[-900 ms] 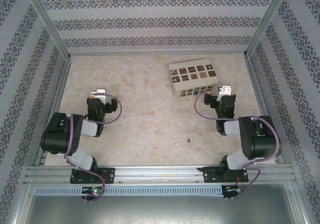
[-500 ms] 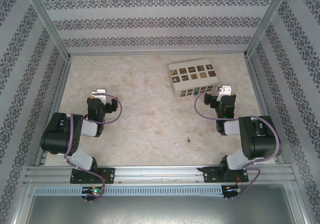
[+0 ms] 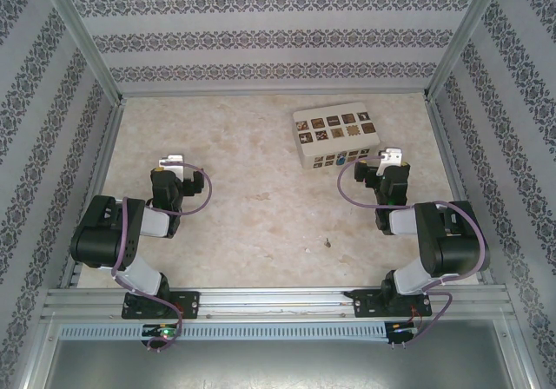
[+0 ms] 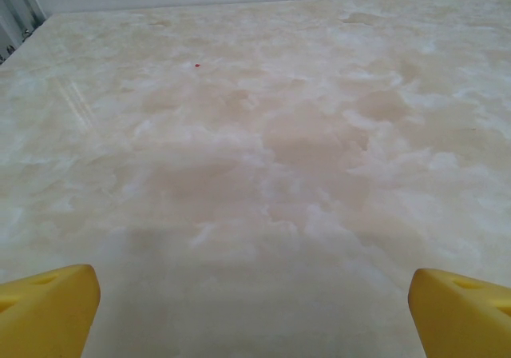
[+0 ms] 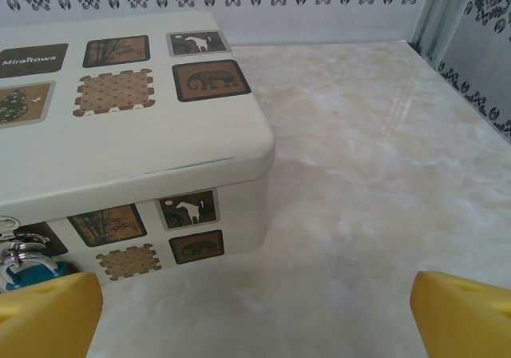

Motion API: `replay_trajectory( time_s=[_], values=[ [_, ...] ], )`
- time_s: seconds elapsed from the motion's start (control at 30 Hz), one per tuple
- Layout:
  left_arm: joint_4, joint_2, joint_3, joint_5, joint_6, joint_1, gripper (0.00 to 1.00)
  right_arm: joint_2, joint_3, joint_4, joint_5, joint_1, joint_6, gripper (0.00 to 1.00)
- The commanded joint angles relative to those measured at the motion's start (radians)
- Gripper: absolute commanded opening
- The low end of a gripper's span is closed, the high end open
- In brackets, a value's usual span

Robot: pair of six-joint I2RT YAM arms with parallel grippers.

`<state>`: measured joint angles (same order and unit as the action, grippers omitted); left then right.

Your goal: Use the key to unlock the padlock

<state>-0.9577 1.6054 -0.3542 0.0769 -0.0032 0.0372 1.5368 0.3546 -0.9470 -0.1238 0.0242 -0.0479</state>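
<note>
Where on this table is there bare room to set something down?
Free: the table between left gripper and white box; also the near middle, around the tiny key. Crowded: the box's near side, where padlock and right gripper sit.

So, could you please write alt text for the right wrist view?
A white box with brown picture squares sits on a marbled table, a small blue padlock by its front at lower left. The right hand's yellow fingertips stand wide open at the bottom corners.

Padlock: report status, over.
Left gripper open, empty. Right gripper open, empty, facing the box. Padlock at box's near side, untouched. Nothing blocking right gripper's approach.
</note>
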Motion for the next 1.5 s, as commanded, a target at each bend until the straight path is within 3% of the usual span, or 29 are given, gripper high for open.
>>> replay_trajectory(
  time_s=[0.0,0.3,0.47,0.63,0.8,0.9,1.0,1.17,1.47],
  values=[
    [-0.023,-0.009,-0.019,0.014,-0.001,-0.013,0.99,-0.004,0.011,-0.022,-0.013,0.008,0.003,0.98],
    [-0.037,-0.009,-0.014,-0.026,0.015,-0.014,0.99,-0.008,0.009,-0.024,-0.012,0.008,0.003,0.98],
    [-0.009,-0.083,0.006,-0.037,0.017,-0.014,0.99,-0.085,-0.004,0.018,-0.017,0.010,0.005,0.99],
    [0.215,-0.269,-0.023,-0.021,-0.003,-0.014,0.99,-0.262,0.012,0.257,-0.032,0.010,-0.007,0.98],
    [0.599,-0.436,-0.150,-0.012,-0.171,-0.014,0.99,-0.412,0.083,0.584,-0.027,0.005,-0.068,0.98],
    [0.870,-0.446,-0.278,-0.016,-0.346,-0.014,0.99,-0.464,0.142,0.734,0.047,-0.012,-0.116,0.98],
    [1.043,-0.378,-0.404,-0.144,-0.423,-0.014,0.99,-0.480,0.211,0.829,0.150,-0.044,-0.162,0.98],
    [1.034,-0.286,-0.458,-0.323,-0.564,0.018,0.99,-0.431,0.312,0.874,0.339,-0.144,-0.305,0.98],
    [0.925,-0.095,-0.577,-0.378,-0.676,0.217,0.99,-0.186,0.458,0.856,0.671,-0.329,-0.467,0.98]
  ],
)
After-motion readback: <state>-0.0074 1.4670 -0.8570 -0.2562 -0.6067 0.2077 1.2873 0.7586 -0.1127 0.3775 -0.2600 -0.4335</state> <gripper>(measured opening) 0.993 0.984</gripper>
